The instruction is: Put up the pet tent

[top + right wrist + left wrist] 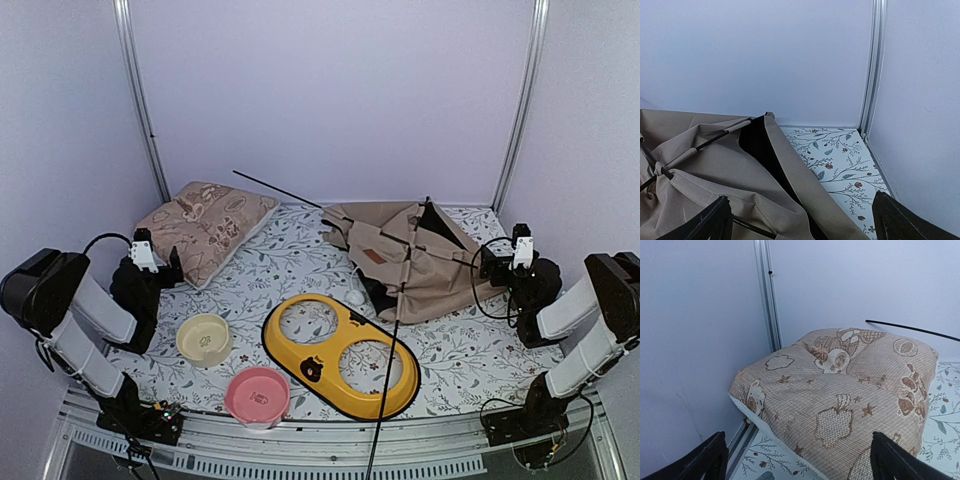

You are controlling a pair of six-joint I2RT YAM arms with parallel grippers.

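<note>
My left fingers [702, 460] are wide open near the pillow [840, 390]. My right fingers [900, 220] are wide open beside the floppy pet tent [715, 170]. Both hold nothing.

Two black arms sit folded low at either side of the table, elbows bent outward. The left gripper [172, 268] and right gripper [487, 266] point forward, fingers spread wide, both empty.

On the worktop [270, 270], the two-hole feeder [340, 345] lies front and centre. Left of it sits the farther bowl [204, 339], and at its front-left the nearer bowl [257, 394]. Behind-left lies the pillow [205, 228]. Behind-right lies the pet tent [415, 258], its pole [385, 400] crossing the feeder's right end.
</note>
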